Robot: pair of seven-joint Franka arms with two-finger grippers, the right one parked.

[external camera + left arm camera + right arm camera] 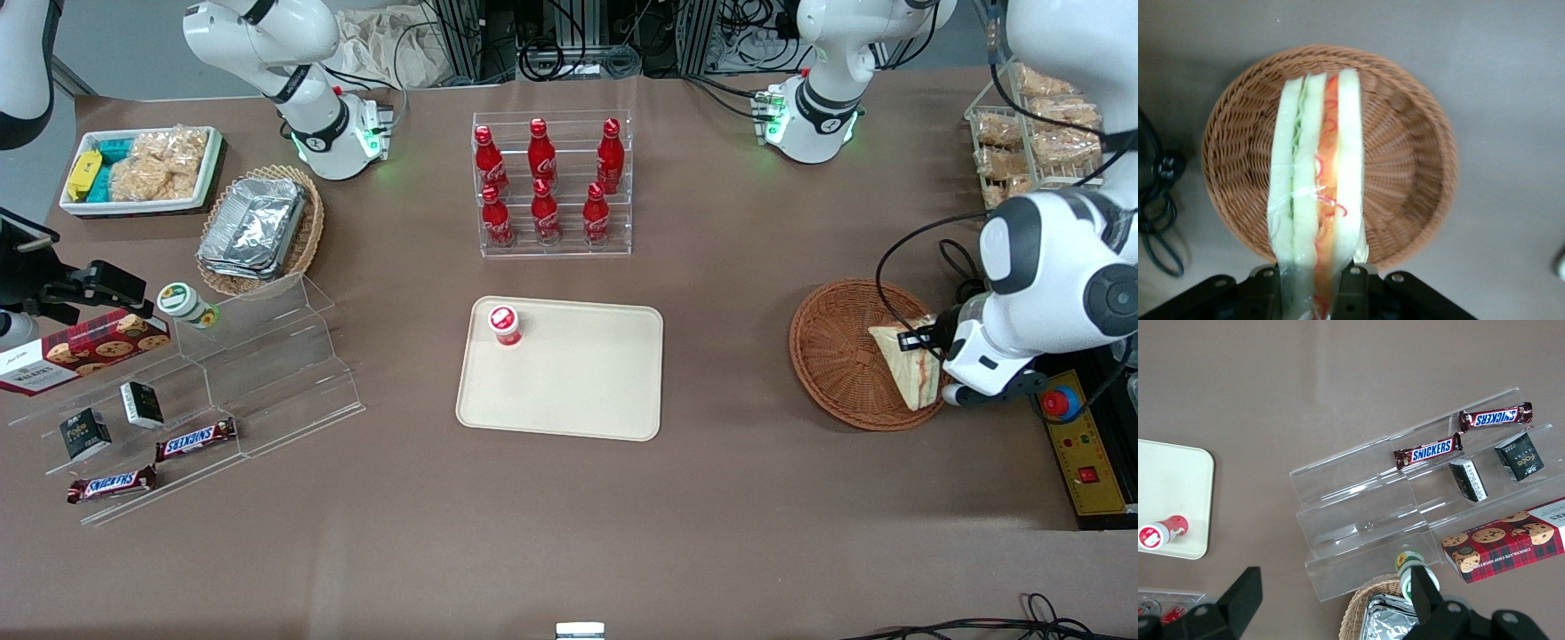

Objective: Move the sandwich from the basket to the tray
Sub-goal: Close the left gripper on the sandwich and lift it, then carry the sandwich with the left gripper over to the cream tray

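Sandwich wedge sits over the round brown basket, at the working arm's end of the bench, with its red and green filling edge showing in the left wrist view. The end effector is raised above the basket's edge and closed on the sandwich, its two fingers pressing the bread from either side; the basket lies directly below. Whether the sandwich touches the basket floor cannot be told.

Toward the middle of the bench lies the cream tray, well apart from the basket. A small red-capped bottle stands on the tray's corner farthest from the front camera, on the parked arm's side.

Toward the parked arm's end, a clear stepped stand carries two chocolate bars, two small dark boxes, a cookie box and a green-lidded cup.

Farther from the camera, a clear rack holds six red bottles. A tan basket with foil containers and a white bin of snacks sit farther still toward the parked arm's end.
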